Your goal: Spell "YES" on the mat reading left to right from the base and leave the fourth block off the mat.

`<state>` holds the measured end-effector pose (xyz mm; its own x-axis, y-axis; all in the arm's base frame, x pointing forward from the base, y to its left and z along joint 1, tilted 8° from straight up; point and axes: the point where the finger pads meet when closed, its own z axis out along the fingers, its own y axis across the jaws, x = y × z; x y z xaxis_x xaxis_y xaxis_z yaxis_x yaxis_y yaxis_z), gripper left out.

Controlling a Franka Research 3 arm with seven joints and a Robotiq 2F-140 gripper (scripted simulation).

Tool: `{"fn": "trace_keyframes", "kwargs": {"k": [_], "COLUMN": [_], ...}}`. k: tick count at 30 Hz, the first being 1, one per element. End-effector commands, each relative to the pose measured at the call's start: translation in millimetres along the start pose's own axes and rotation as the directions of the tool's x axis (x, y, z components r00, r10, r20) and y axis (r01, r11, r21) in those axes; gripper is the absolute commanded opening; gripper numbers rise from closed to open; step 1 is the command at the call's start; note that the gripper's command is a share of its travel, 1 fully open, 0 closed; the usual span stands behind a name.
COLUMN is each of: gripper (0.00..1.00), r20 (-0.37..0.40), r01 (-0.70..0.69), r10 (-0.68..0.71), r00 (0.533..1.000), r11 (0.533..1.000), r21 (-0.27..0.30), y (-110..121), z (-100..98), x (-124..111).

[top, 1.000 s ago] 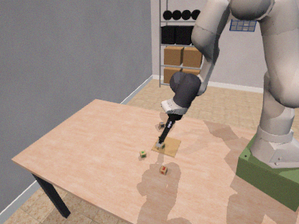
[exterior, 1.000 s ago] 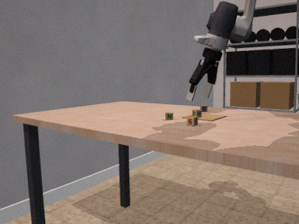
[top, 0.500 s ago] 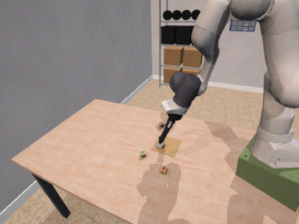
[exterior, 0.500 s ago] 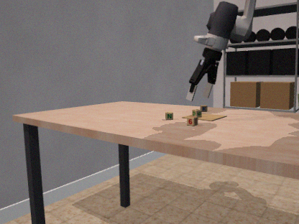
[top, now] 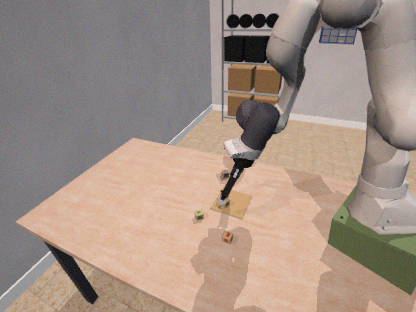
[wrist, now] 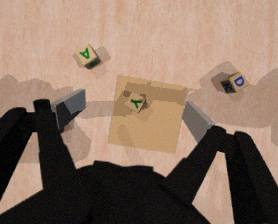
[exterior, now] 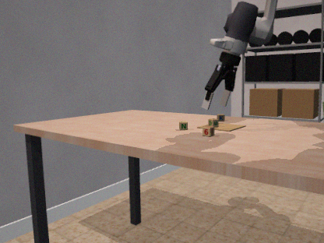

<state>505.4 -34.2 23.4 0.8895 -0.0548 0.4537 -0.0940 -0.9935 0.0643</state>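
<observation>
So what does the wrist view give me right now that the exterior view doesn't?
Only the wrist view shows top faces: a green Y on the block on the mat, a green A and a blue D off it.

Only the exterior view shows the open gripper hanging well above the table, and a fourth, red-lettered block.

Both show the mat with one block on it and nothing between the fingers.

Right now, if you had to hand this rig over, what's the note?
Gripper: open, empty, above the mat.
On the mat: one block, Y up.
Off the mat: green block, A up; blue block, D up; red block, top face unreadable.
Done: only the Y block is on the mat.
Left: set E and S beside Y in a row, check it reads upright from the base, keep the fourth block off.
</observation>
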Motion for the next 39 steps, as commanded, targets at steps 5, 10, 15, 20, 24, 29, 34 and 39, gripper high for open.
{"fn": "trace_keyframes", "kwargs": {"k": [5, 10, 15, 20, 24, 29, 34, 39], "gripper": [1.00, 1.00, 1.00, 1.00, 1.00, 1.00, 1.00, 1.00], "r20": [0.000, -0.034, -0.155, -0.236, -0.302, -0.358, -0.377, -0.378], "r01": [-0.007, -0.022, -0.094, -0.166, -0.249, -0.354, -0.415, -0.531], "r10": [0.007, 0.021, 0.073, 0.115, 0.161, 0.225, 0.269, 0.386], "r00": [1.000, 0.999, 0.985, 0.965, 0.940, 0.906, 0.886, 0.842], "r11": [1.000, 0.999, 0.987, 0.964, 0.927, 0.866, 0.823, 0.721], "r21": [0.002, -0.026, -0.130, -0.209, -0.280, -0.354, -0.389, -0.446], "y": [-0.8, 5.8, 34.7, 61.2, 89.6, 123.1, 141.1, 170.0], "z": [-0.6, -0.5, -8.1, -22.8, -44.1, -76.1, -97.0, -143.5], "x": [-0.1, 21.1, 97.3, 151.8, 199.0, 243.1, 261.8, 283.3]}}
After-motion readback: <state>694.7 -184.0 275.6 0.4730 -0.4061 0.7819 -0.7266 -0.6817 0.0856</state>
